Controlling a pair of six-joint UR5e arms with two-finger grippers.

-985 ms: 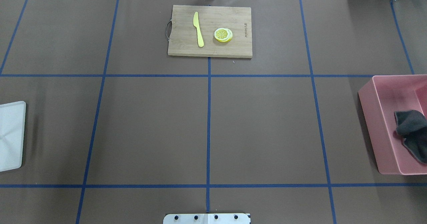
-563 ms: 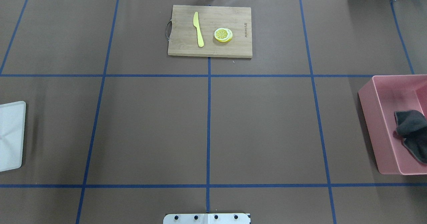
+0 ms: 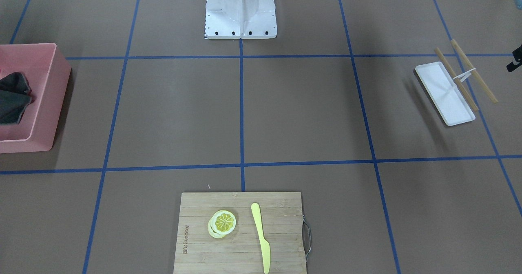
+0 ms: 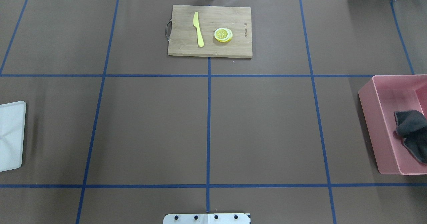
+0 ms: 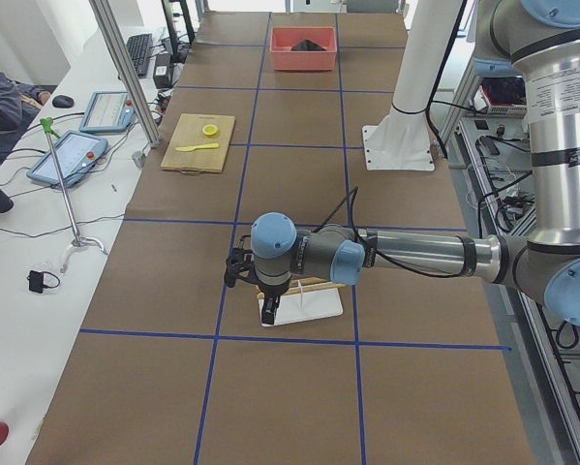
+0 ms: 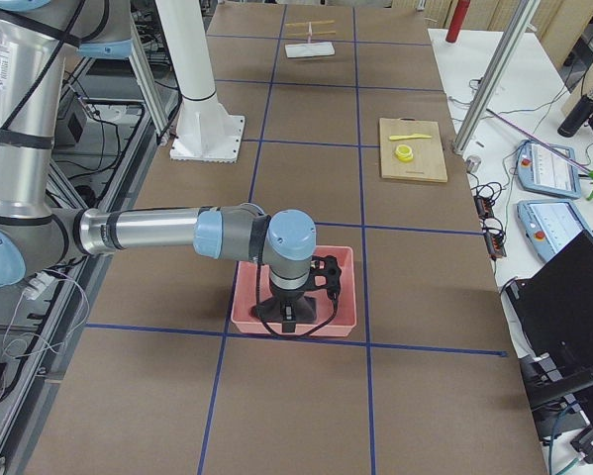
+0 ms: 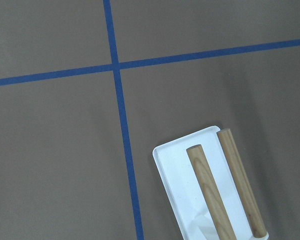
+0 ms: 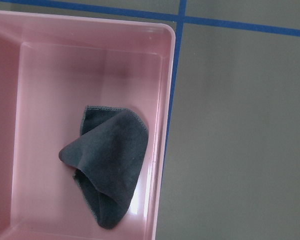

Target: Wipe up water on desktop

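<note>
Brown desktop (image 3: 301, 111) with blue tape lines fills the front-facing view; no water shows on it, perhaps too thin to see. A bin (image 3: 45, 102) holding a dark cloth (image 3: 12, 98) sits at the view's left edge, so on the robot's right.

From overhead, neither arm enters; the cloth (image 4: 412, 130) lies crumpled in the bin's (image 4: 373, 124) near corner, its long axis running roughly toward the robot.

From the left end, the left gripper (image 5: 268, 308) hangs over a white tray (image 5: 309, 305), well apart from the cloth.

From the right end, the right gripper (image 6: 289, 319) hangs straight above the bin (image 6: 344, 297), so this arm is much the nearer. Whether either gripper is parted or closed I cannot tell.

The right wrist view puts the cloth (image 8: 107, 165) almost directly beneath, slightly left of centre, its fold slanting.
</note>
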